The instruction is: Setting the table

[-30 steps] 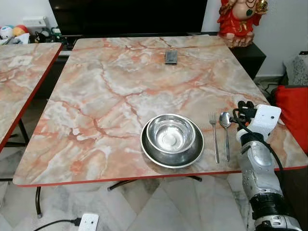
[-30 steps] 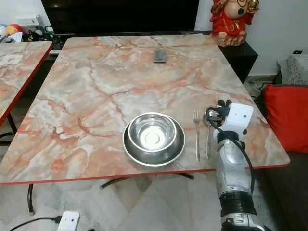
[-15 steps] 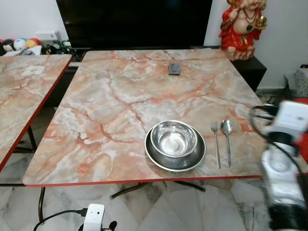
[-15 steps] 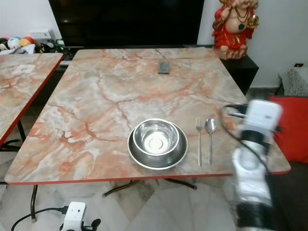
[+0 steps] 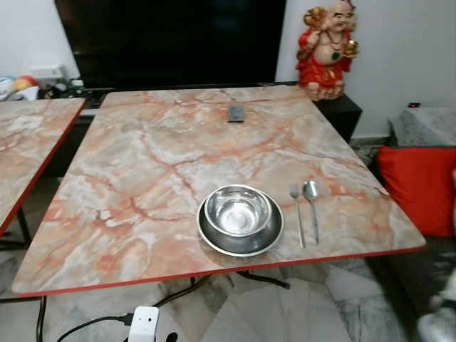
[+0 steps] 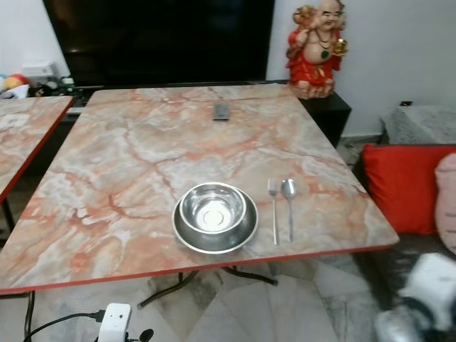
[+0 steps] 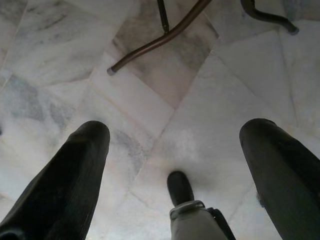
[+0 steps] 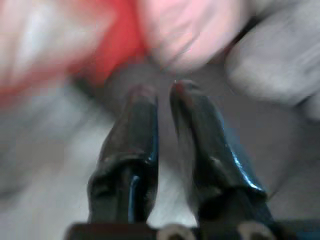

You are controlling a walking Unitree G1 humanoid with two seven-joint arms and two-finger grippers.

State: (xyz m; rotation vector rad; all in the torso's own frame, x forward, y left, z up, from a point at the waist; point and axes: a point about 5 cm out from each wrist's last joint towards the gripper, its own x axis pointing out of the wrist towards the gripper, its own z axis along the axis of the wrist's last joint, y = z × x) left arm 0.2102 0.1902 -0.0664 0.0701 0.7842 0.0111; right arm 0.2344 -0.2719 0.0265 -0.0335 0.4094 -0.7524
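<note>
Hanging idle: left gripper (image 7: 175,145) fingers apart, right gripper (image 8: 162,95) fingers together, empty. I'd worry approaching: nudging marble table (image 5: 142,171) shifts steel fork (image 5: 296,214).

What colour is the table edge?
Red; the table edge shows best in the left eye view.

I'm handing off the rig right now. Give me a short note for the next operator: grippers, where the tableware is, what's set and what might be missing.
Left gripper: open, empty, hanging idle over the floor.
Right gripper: fingers nearly together, nothing between them, low at the robot's right, off the table; view blurred.
On the marble table, near the front edge: steel bowl sitting in the steel plate; fork and spoon lie side by side to the plate's right.
Small dark object lies at the far end.
Done: one place setting looks laid.
Left: cannot tell whether more settings are wanted; confirm.
</note>
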